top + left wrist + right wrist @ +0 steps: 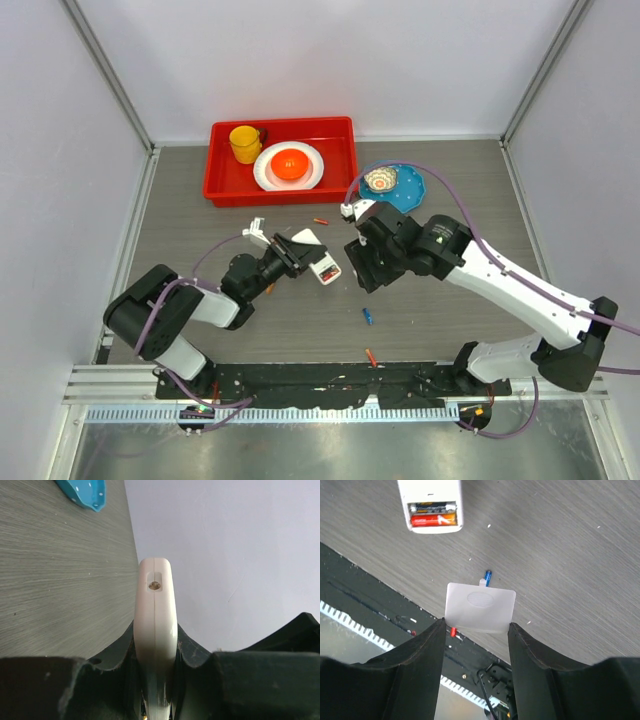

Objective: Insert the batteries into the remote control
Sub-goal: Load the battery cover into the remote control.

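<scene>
Remote control [430, 490]: small flat white plastic handset, held around its middle in the left gripper [303, 255] over the middle of the grey wood-grain table [300, 330]. Left jaws are clamped tight on it; the left wrist view shows it edge-on between them. Its back faces the right wrist camera. The bay is open with two batteries [434, 520] seated side by side, one orange-red, one dark.

Right gripper [476, 627] sits just beside the remote, jaws partway apart and clamped across a thin translucent white plastic battery cover [480, 604]. Spares lie loose on the table: a small blue battery [488, 576] and a red battery [371, 356] near the table's near edge.

Judgement: loading looks done, and the step in hand is closing the bay. The next move calls for bringing the cover flat to the remote's back and lining its tab end up with the bay opening. It then needs sliding or pressing until it latches, with the left arm holding steady. Risk: the cover is gripped by its edges only, so it may tilt or slip on contact.
</scene>
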